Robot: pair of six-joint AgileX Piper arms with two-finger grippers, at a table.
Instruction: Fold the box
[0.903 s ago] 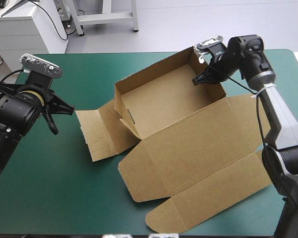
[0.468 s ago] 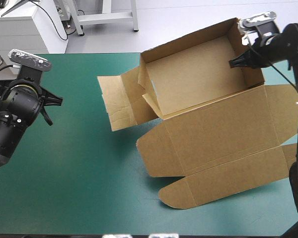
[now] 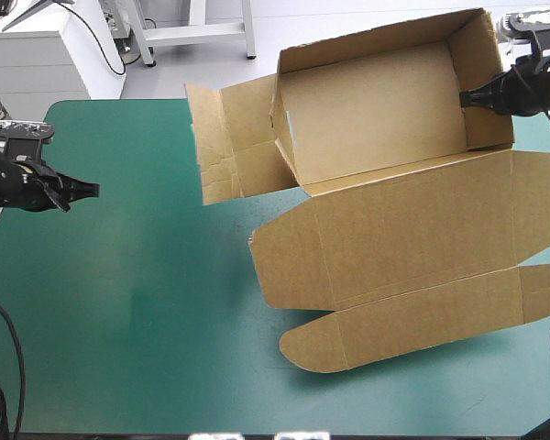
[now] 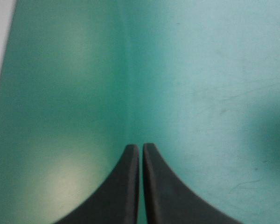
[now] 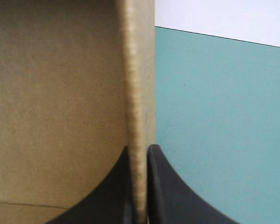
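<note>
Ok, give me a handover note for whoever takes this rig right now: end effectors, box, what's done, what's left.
Right end effector: shut on the box, clamping its right end wall.
Left end effector: shut, empty, above the teal-green cover near the left edge.
Done: tray walls raised, lid flat toward the near edge.
To do: left end flap lies spread out, untucked.

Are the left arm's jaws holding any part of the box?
No, the left arm's jaws meet with nothing between them, over bare teal-green cover.
</note>
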